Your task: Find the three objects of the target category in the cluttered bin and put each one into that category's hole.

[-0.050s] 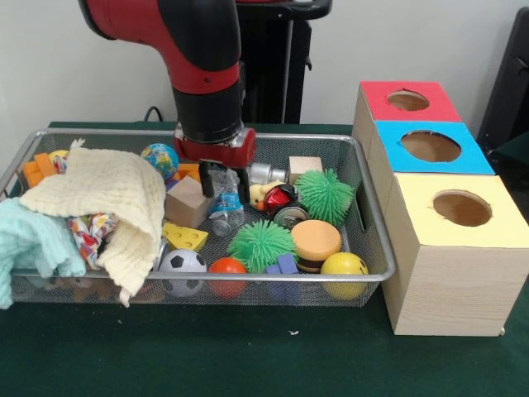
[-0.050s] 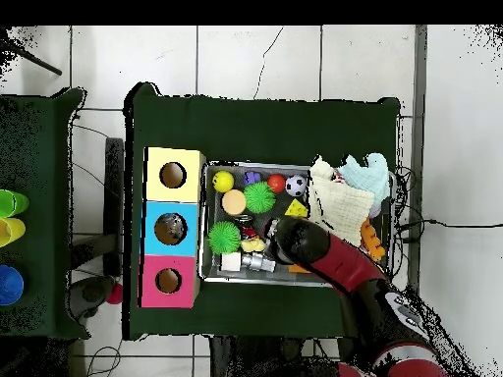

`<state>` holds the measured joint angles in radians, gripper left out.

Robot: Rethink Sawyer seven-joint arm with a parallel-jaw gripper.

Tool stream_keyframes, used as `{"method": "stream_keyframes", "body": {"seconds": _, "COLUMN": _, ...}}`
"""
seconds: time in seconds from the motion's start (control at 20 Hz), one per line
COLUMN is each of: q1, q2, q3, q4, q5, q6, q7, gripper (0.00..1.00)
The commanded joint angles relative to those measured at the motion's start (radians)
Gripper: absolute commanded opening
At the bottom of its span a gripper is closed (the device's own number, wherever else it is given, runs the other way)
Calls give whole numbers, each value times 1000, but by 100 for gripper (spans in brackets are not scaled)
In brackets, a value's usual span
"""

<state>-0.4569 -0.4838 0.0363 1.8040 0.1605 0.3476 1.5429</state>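
Observation:
My gripper (image 1: 225, 188) is down inside the wire bin (image 1: 376, 248), just right of its middle. It is shut on a crushed clear plastic bottle (image 1: 225, 208) that hangs tilted, its lower end near the bin floor. Right of it lie a silver can (image 1: 263, 172), a red can (image 1: 279, 197) and another can end (image 1: 291, 217). Beside the bin stand three wooden boxes with round holes, topped red (image 1: 408, 100), blue (image 1: 431, 146) and yellow (image 1: 462, 208). In the overhead view the arm (image 2: 329, 257) covers the gripper.
A cream cloth (image 1: 107, 198) and a mint cloth (image 1: 33, 240) cover the bin's left part. Around the gripper lie wooden blocks (image 1: 188, 203), two green spiky balls (image 1: 324, 196), a soccer ball (image 1: 183, 263), a globe ball (image 1: 159, 157), a toy burger (image 1: 315, 242) and a yellow ball (image 1: 343, 266).

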Motion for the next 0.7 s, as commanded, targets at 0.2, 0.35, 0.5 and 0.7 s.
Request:
{"method": "stream_keyframes", "body": {"seconds": 0.2, "q1": -30, "q2": 49, "q3": 141, "q4": 67, "q5": 74, "q6": -39, "q7": 208, "gripper": 100}}
{"method": "stream_keyframes", "body": {"seconds": 0.35, "q1": -18, "q2": 58, "q3": 123, "q4": 58, "q5": 58, "q6": -51, "q7": 202, "gripper": 100}}
{"method": "stream_keyframes", "body": {"seconds": 0.5, "q1": 17, "q2": 68, "q3": 74, "q4": 35, "q5": 24, "q6": -57, "q7": 191, "gripper": 100}}
{"method": "stream_keyframes", "body": {"seconds": 0.7, "q1": 32, "q2": 78, "q3": 53, "q4": 18, "q5": 3, "q6": -64, "q7": 173, "gripper": 100}}
